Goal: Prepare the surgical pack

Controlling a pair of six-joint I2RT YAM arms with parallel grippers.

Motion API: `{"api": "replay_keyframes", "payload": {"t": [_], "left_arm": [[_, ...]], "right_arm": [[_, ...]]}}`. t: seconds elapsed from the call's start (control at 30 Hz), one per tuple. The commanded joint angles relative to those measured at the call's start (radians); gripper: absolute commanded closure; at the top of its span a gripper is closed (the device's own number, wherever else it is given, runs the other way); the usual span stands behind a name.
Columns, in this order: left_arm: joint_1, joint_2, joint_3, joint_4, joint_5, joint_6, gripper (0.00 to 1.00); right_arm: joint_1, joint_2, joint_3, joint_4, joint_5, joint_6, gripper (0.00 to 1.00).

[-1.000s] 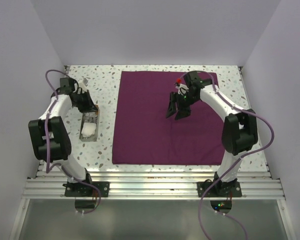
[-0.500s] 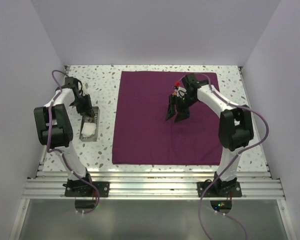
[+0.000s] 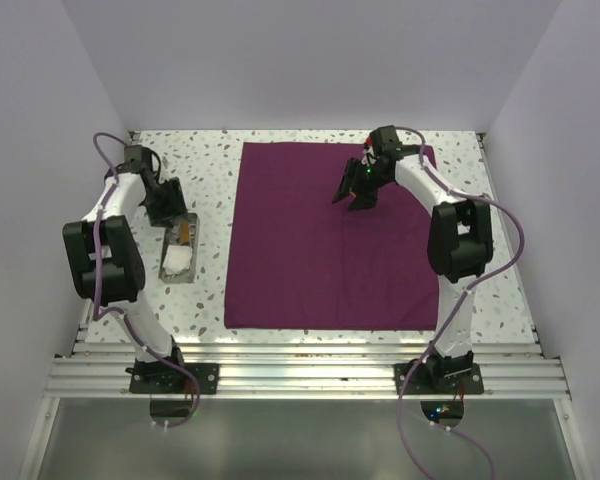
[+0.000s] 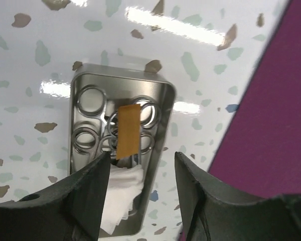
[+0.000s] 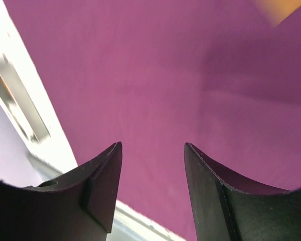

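Top: one maroon cloth (image 3: 330, 250) flat mid-table, one metal tray (image 3: 166, 268) just left of it; left gripper (image 3: 180, 222) over tray, right gripper (image 3: 350, 200) over cloth | Left wrist: jaws spread, empty; tray holds several steel ring handles (image 4: 90, 100), one orange strip (image 4: 128, 130), white gauze (image 4: 123, 193) | Right wrist: jaws apart, empty.

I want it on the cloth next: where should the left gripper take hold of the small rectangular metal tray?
Come straight down with the left gripper, open above it, and close on one wall of the small rectangular metal tray, one finger inside and one outside. Steel finger rings and white gauze crowd the inside, so the inside finger needs care.
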State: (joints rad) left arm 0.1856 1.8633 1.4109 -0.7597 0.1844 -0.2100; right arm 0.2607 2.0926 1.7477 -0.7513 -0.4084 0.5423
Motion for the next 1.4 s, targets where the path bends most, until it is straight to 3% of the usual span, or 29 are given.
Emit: {"api": "replay_keyframes", "payload": {"t": [0.0,0.17,0.27,0.8,1.37], "left_arm": [[-0.053,-0.085,0.051,0.013,0.044,-0.052,0.42],[-0.138,-0.115,-0.021,0.066,0.119,-0.063,0.44],[-0.166,-0.127,-0.081,0.121,0.167,-0.083,0.45],[-0.179,-0.124,-0.079,0.115,0.228,-0.060,0.46],[-0.179,-0.121,-0.118,0.132,0.260,-0.068,0.47]], "right_arm": [[-0.072,0.069,0.082,0.118,0.063,0.071,0.44],[-0.110,0.225,0.310,0.069,0.052,-0.088,0.41],[-0.112,0.273,0.358,0.085,0.022,-0.126,0.41],[-0.112,0.322,0.328,0.141,-0.035,-0.235,0.40],[-0.118,0.287,0.338,0.089,0.095,-0.308,0.39]]}}
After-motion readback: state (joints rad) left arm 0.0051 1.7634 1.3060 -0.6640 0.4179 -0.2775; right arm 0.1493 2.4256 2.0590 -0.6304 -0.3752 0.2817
